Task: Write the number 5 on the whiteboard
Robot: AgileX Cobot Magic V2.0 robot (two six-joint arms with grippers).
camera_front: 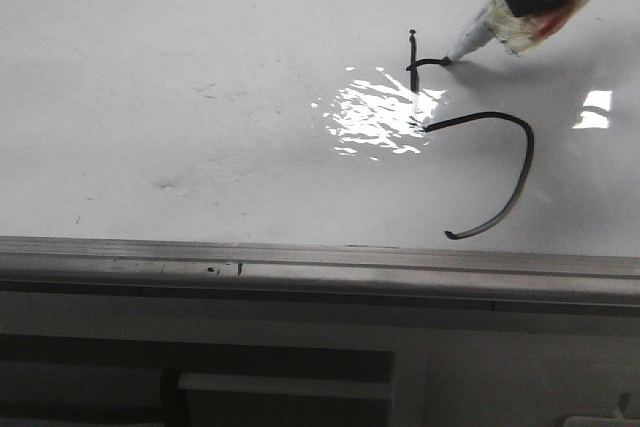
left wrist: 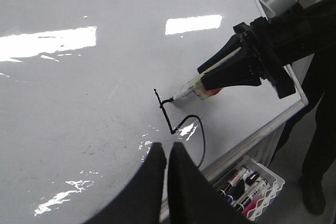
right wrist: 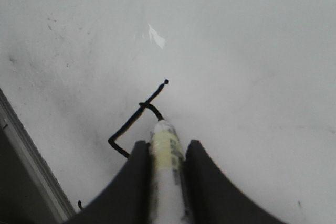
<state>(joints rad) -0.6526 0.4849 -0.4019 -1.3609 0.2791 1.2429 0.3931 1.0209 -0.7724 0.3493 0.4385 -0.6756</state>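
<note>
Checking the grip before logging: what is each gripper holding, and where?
The right gripper clamps a marker by its barrel, tip free. The left gripper holds nothing.

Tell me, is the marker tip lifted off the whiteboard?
No, the marker tip touches the whiteboard at the end of the number 5 top bar.

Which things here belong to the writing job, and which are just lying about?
In use:
- black marker-drawn number 5
- glossy white whiteboard
- taped white marker
- right gripper, shut on it

Lying about:
- white tray of spare markers
- left gripper, idle, shut
</note>
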